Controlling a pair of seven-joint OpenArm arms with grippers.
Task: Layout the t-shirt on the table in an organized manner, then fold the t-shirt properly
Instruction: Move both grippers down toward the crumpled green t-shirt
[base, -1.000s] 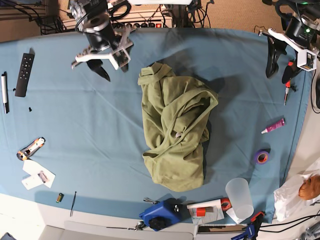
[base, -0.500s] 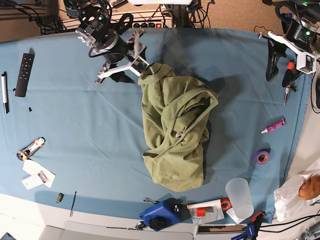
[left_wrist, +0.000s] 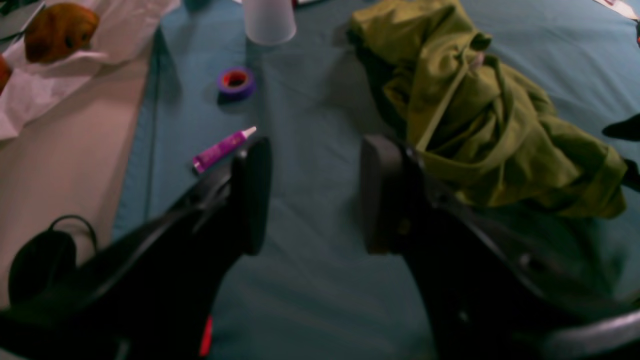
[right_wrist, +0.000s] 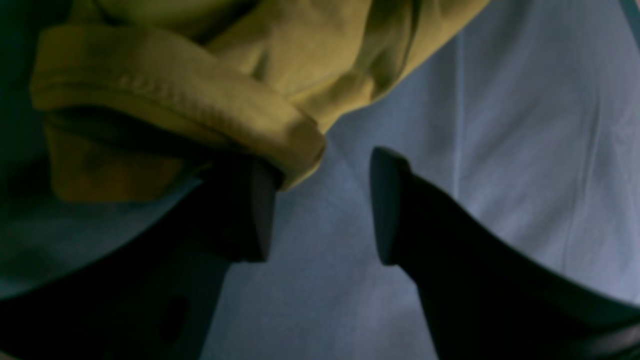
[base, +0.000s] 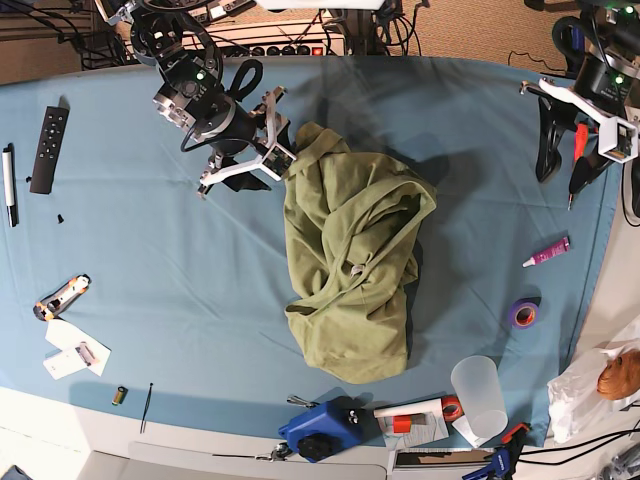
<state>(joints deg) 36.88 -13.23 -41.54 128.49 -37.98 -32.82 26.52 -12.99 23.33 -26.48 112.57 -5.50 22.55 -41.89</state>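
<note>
Worktop: teal-blue cloth (base: 200, 300) covers the worktop, with a pale edge showing along the near side.
Right gripper: right gripper (right_wrist: 322, 205) sits at the far-left corner of the t-shirt, jaws spread; one finger (right_wrist: 245, 210) lies tucked under a folded hem, the other stands clear over bare cloth. Nothing is pinched between them. In the base view it (base: 262, 160) touches the t-shirt's edge.
Left gripper: left gripper (left_wrist: 312, 192) hangs over bare cloth with jaws spread and nothing between them, well apart from the t-shirt, at the worktop's far right end (base: 565, 150).
T-shirt: olive-green t-shirt (base: 350, 250) lies crumpled in a heap at the middle of the worktop, folded over itself, with a hem band crossing it diagonally.
Right of the t-shirt: purple tube (base: 546, 252), then a purple tape roll (base: 522, 314) nearer the front, and a clear plastic cup (base: 478, 397) lying near the front edge.
Front of the t-shirt: blue tool (base: 322, 430) at the worktop's near edge.
Left of the t-shirt: black remote (base: 49, 148) far off near the left end, and a utility knife (base: 62, 296) nearer the front.
</note>
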